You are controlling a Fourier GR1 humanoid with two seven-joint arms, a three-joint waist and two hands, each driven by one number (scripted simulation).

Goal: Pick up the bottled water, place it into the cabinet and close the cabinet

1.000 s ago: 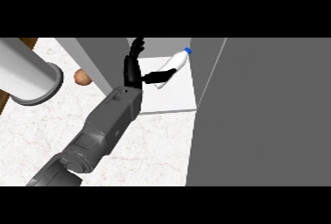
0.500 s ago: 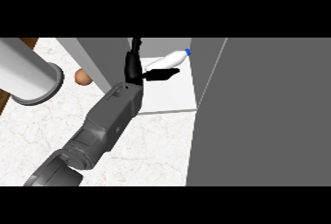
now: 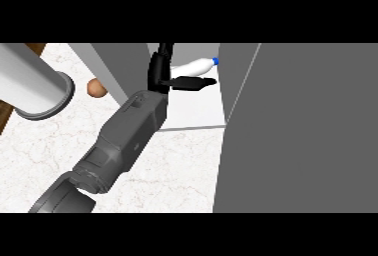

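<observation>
The bottled water [image 3: 193, 66], white with a blue cap, lies on its side inside the cabinet, on the pale shelf floor [image 3: 196, 107], cap pointing right. My left hand [image 3: 164, 75] is just left of it with fingers straight up. The thumb [image 3: 193, 83] sticks out to the right, along the bottle's near side. No finger curls round the bottle; I cannot tell whether the thumb touches it. The grey cabinet door [image 3: 295, 130] stands open at the right and fills that side of the view. My right hand does not show.
The cabinet's grey left wall [image 3: 122, 65] is close beside my forearm. A small brown round object [image 3: 96, 88] sits on the marble counter [image 3: 177, 170] left of that wall. A thick light grey cylinder [image 3: 33, 82] crosses the upper left corner.
My left hand has straightened its fingers. Its fingers now point straight up, and the hand has shifted slightly right. The bottle has settled deeper in the cabinet.
</observation>
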